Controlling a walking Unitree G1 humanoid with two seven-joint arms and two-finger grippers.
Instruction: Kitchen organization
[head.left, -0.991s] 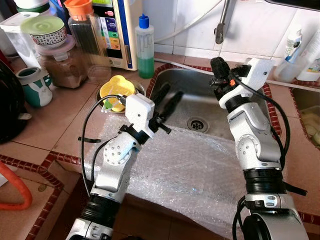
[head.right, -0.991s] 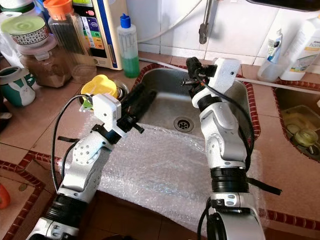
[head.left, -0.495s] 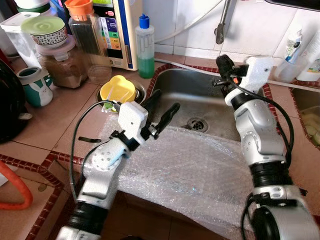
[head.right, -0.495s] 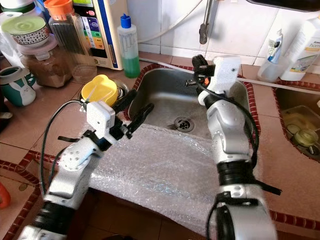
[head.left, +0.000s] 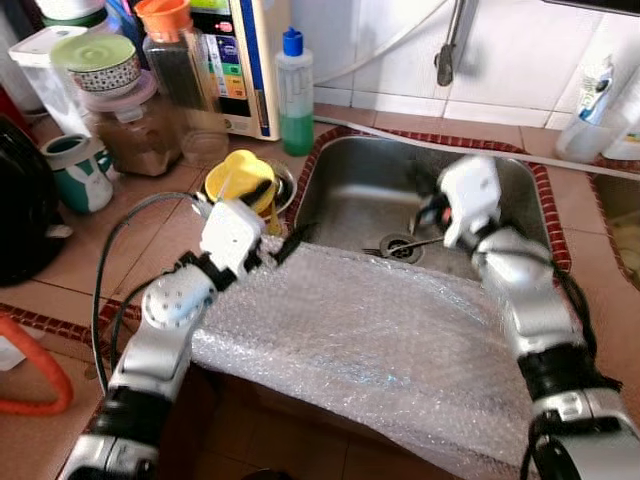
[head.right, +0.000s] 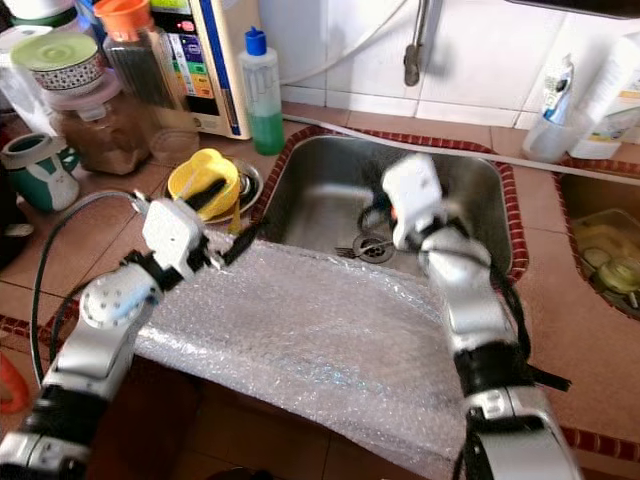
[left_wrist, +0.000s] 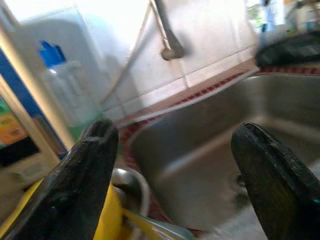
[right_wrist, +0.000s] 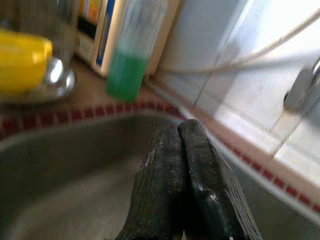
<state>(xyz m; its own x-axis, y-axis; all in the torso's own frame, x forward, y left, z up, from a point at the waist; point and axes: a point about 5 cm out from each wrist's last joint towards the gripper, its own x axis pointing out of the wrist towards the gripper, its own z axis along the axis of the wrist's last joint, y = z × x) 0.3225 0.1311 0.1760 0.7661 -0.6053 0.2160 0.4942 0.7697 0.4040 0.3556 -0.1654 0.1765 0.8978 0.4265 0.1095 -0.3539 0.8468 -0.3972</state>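
A sheet of bubble wrap lies over the front rim of the steel sink and the counter edge. My left gripper is open at the wrap's far left corner. One finger reaches over a yellow bowl in a metal dish. In the left wrist view its fingers stand wide apart with nothing between them. My right gripper is shut and empty, low over the sink basin. A fork lies by the drain, just beyond the wrap.
A green soap bottle and a tap stand behind the sink. Jars and a mug crowd the left counter, by a black appliance. A second basin lies at the right.
My left gripper has opened and swung left toward the yellow bowl. The right arm has dropped from near the tap to lower over the sink, nearer the wrap.
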